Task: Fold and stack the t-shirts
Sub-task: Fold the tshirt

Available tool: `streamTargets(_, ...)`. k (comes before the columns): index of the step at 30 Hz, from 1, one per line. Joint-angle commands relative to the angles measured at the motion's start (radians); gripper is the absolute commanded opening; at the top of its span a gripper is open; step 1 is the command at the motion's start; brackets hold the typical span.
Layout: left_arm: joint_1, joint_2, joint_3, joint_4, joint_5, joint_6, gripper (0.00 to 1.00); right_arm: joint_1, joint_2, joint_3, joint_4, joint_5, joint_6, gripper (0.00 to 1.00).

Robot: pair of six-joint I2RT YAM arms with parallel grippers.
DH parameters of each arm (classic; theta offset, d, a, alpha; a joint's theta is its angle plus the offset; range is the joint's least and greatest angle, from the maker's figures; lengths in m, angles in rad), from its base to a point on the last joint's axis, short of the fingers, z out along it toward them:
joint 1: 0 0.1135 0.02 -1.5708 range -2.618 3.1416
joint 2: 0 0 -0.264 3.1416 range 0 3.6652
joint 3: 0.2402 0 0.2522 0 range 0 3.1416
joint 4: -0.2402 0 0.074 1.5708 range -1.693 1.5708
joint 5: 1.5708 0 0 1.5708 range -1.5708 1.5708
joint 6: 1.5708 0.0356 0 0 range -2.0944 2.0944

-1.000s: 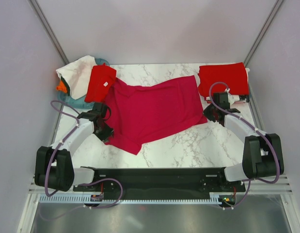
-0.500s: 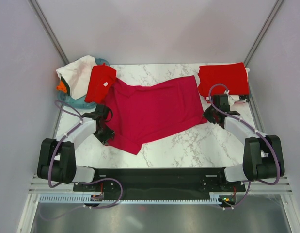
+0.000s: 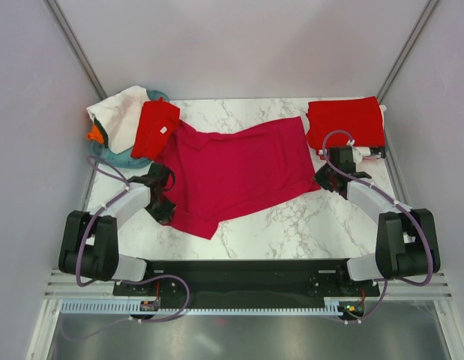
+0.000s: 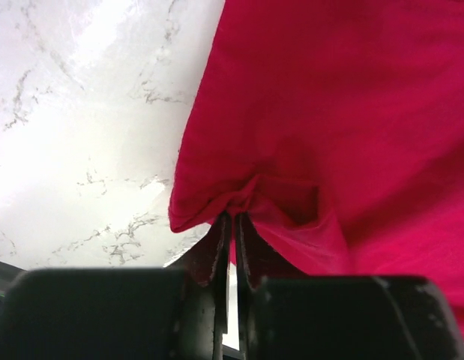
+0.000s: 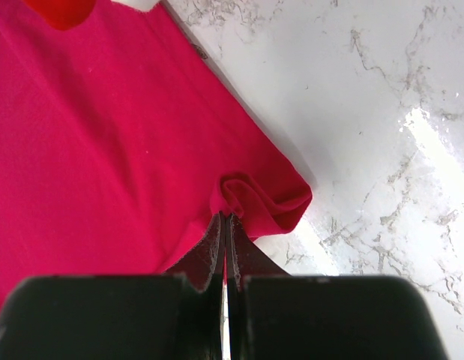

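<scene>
Claws: two, one per arm.
Left claw (image 4: 232, 219): squeezed nearly closed on a bunched fold at the near-left edge of the crimson shirt (image 3: 239, 169), with cloth pinched between the fingers.
Right claw (image 5: 226, 219): squeezed nearly closed on a rolled-up corner at the same shirt's right edge.
Desk (image 3: 291, 217): one, white marble with grey veins.
Crimson shirt: one, spread across the middle of the desk, slanting from near left to far right, with both claws at its edges.
Red shirts: two. The right red shirt (image 3: 344, 120) lies folded flat at the far-right corner. The left red shirt (image 3: 155, 127) tops the far-left heap and touches the crimson one.
Tag (image 3: 164, 130): one small white patch on the left red shirt, too small to read.
White shirt (image 3: 123, 111): one, in the far-left heap, partly under the left red shirt.
Orange cloth (image 3: 95, 135): one scrap at the heap's left edge.
Basket (image 3: 121, 157): one, teal, with its rim showing under the heap.
</scene>
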Motion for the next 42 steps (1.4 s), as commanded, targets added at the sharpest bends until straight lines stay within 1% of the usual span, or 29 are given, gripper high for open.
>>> streamTargets(1,0.004,-0.028,-0.013,0.017,-0.022,0.024,0.02,0.001,-0.015,-0.006,0.02,-0.001,-0.005,0.0)
streamTargets(7,0.004,-0.096,-0.013,-0.008,0.016,0.028,0.02,0.004,-0.015,-0.008,0.021,-0.001,-0.005,0.0)
streamTargets(12,0.004,-0.125,-0.015,-0.034,0.076,0.031,0.02,0.002,-0.016,-0.011,0.021,-0.007,-0.002,0.0)
streamTargets(21,0.004,-0.199,-0.019,-0.068,0.108,0.039,0.03,0.002,-0.015,-0.012,0.02,-0.011,0.0,0.0)
streamTargets(22,0.004,-0.203,-0.019,-0.071,0.111,0.041,0.06,0.004,-0.013,-0.012,0.021,-0.011,0.0,0.0)
streamTargets(24,0.002,-0.205,-0.021,-0.072,0.117,0.044,0.08,0.004,-0.012,-0.011,0.021,-0.014,0.001,0.0)
streamTargets(27,0.004,-0.197,-0.024,-0.071,0.114,0.044,0.07,0.002,-0.01,-0.011,0.02,-0.017,0.0,0.0)
streamTargets(28,0.004,-0.191,-0.024,-0.071,0.12,0.044,0.05,0.002,-0.012,-0.011,0.021,-0.018,0.0,0.0)
streamTargets(30,0.002,-0.194,-0.024,-0.068,0.125,0.047,0.04,0.002,-0.013,-0.012,0.021,-0.017,0.0,0.0)
streamTargets(34,0.004,-0.209,-0.019,-0.068,0.127,0.064,0.11,0.004,-0.013,-0.014,0.021,-0.015,0.0,0.0)
streamTargets(36,0.002,-0.214,-0.019,-0.068,0.121,0.071,0.12,0.002,-0.009,-0.014,0.021,-0.018,0.0,0.0)
streamTargets(40,0.004,-0.222,-0.022,-0.062,0.127,0.079,0.09,0.004,-0.01,-0.014,0.021,-0.018,0.0,0.0)
streamTargets(42,0.004,-0.225,-0.021,-0.059,0.136,0.085,0.14,0.002,-0.01,-0.012,0.021,-0.017,-0.002,0.0)
